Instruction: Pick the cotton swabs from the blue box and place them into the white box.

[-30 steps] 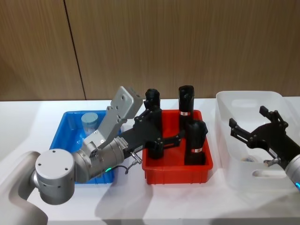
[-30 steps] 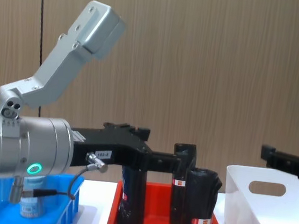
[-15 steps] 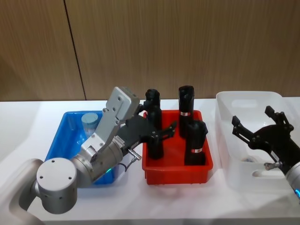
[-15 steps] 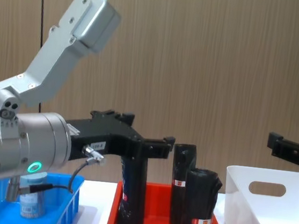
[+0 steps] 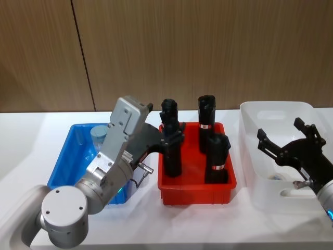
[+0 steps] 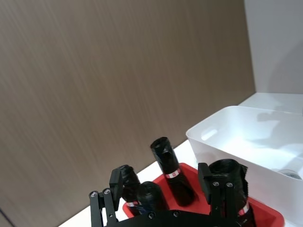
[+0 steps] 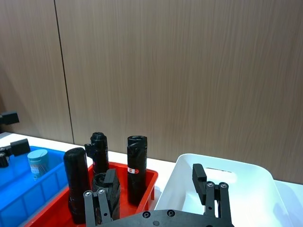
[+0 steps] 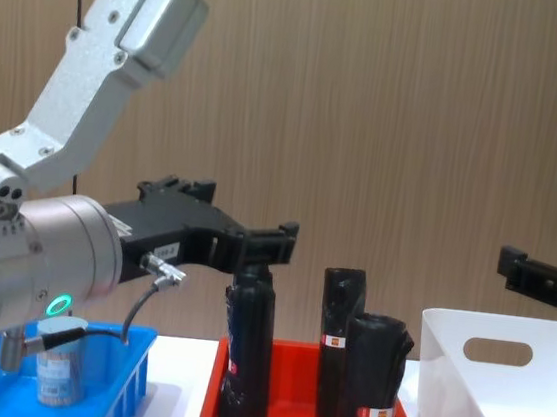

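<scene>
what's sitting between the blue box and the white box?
The red crate, holding four upright black rolls, sits between the blue box and the white box; the head view shows it.

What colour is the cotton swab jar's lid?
The lid is pale blue; the right wrist view shows it best.

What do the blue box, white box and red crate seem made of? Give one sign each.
Blue box: probably moulded plastic, slotted sides.
White box: glossy, slightly translucent plastic, moulded handle cutout.
Red crate: likely plastic, smooth, evenly coloured walls.
</scene>
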Robot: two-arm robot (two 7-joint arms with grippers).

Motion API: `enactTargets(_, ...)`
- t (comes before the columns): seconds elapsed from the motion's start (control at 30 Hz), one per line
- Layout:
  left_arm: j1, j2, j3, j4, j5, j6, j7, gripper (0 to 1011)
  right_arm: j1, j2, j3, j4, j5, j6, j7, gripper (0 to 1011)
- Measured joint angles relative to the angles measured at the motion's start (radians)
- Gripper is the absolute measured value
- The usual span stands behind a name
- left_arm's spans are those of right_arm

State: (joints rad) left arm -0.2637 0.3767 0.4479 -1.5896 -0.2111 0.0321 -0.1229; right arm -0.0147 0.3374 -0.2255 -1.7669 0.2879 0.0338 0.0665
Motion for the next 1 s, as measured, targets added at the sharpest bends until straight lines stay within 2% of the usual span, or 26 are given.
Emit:
enactTargets(0.17, 0.015, 0.003, 0.004, -0.022, 0.007, -0.011, 0.064, 1004, 0.0, 0.0, 0.0, 0.0, 0.0, 0.0, 0.0, 1001)
enactTargets(0.33, 0.024, 0.005, 0.006, -0.033, 0.01, -0.017, 0.098, 1004, 0.0, 0.0, 0.0, 0.0, 0.0, 0.0, 0.0, 1001)
enactTargets(1.0, 0.027, 0.005, 0.007, -0.038, 0.011, -0.019, 0.112, 1004, 0.0, 0.0, 0.0, 0.0, -0.001, 0.0, 0.0, 1001)
